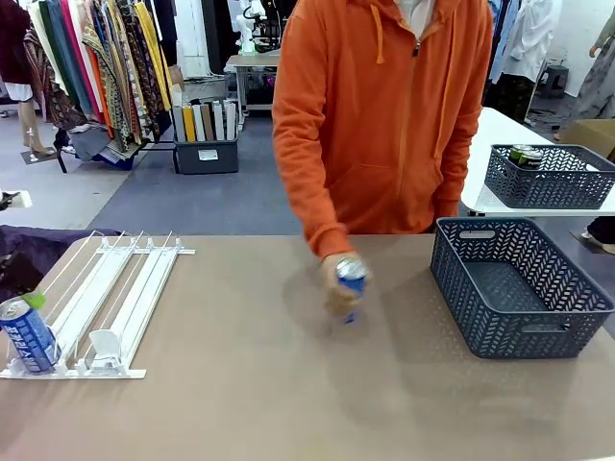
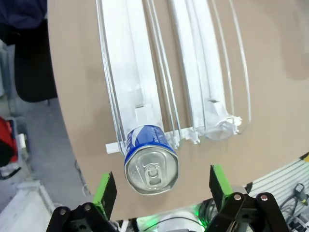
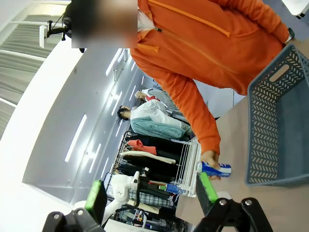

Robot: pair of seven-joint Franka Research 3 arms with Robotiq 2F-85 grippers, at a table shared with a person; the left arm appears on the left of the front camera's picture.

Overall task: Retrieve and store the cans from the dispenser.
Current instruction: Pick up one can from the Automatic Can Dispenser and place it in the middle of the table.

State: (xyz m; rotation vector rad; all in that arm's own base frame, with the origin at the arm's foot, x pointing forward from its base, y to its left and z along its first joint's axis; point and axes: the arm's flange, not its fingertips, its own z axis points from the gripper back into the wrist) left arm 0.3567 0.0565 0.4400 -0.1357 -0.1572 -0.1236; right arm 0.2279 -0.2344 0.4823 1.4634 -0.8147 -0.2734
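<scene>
Two blue cans are in play. One can [image 1: 27,336] stands at the near end of the leftmost lane of the single dispenser [image 1: 106,298], which lies on the left of the counter [image 1: 250,394]. The other can [image 1: 351,279] is tilted in the person's hand [image 1: 338,283], low over the middle of the counter, between the dispenser and the basket [image 1: 519,288]. That hand hangs from an orange sleeve, fingers wrapped round the can; it is motion-blurred. A second basket [image 1: 548,178] sits on a white table behind, with a dark, green-topped can [image 1: 526,154] inside. One small white pusher plate [image 1: 104,344] stands at the near end of another lane.

In the left wrist view the left tool [image 2: 161,189] points down at the can [image 2: 150,162] in the dispenser [image 2: 140,72], released, its green pads [image 2: 105,193] wide on either side of the silver top and not touching it.

The right tool [image 3: 152,191] is released too, grasping nothing, and aimed up toward the person, whose hand [image 3: 208,157] and can [image 3: 216,169] lie beyond its pads [image 3: 207,186].
</scene>
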